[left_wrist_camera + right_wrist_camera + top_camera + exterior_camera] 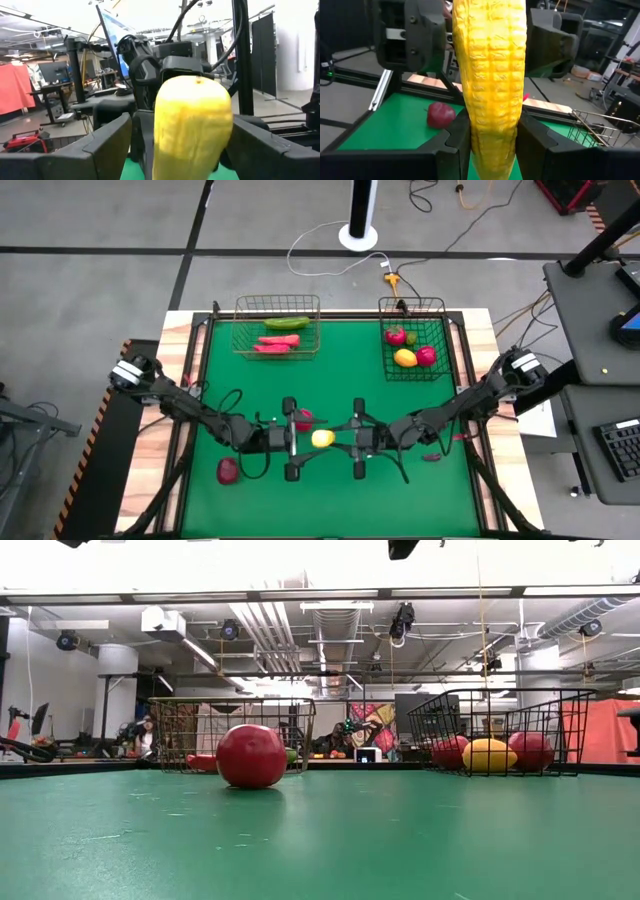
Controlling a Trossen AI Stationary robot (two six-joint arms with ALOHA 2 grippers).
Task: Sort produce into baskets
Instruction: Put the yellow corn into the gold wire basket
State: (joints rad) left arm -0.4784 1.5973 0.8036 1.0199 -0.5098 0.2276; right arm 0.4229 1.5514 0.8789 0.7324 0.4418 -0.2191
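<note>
A long yellow corn piece (322,438) hangs in the air over the middle of the green mat, between my two grippers. My right gripper (340,439) is shut on it. My left gripper (304,439) faces it, open, with its fingers (107,142) standing on either side of the corn's free end (192,115) without touching. The tan basket (240,330) holds a green cucumber (287,323) and red chilies (278,340). The black basket (385,350) holds a red fruit, a lime, a lemon (404,358) and a pink fruit. My right gripper pinches the corn piece between its two fingers (456,135), on the sides of the lower end. The fingers come level from the table's right and lie across the corn. The corn stands upright, lifted clear of the mat.
A red round fruit (303,420) lies on the mat under the left gripper and shows in the low view (250,755). A dark-red fruit (228,470) lies near the front left. A small red piece (432,457) lies under the right arm. The baskets stand along the far edge.
</note>
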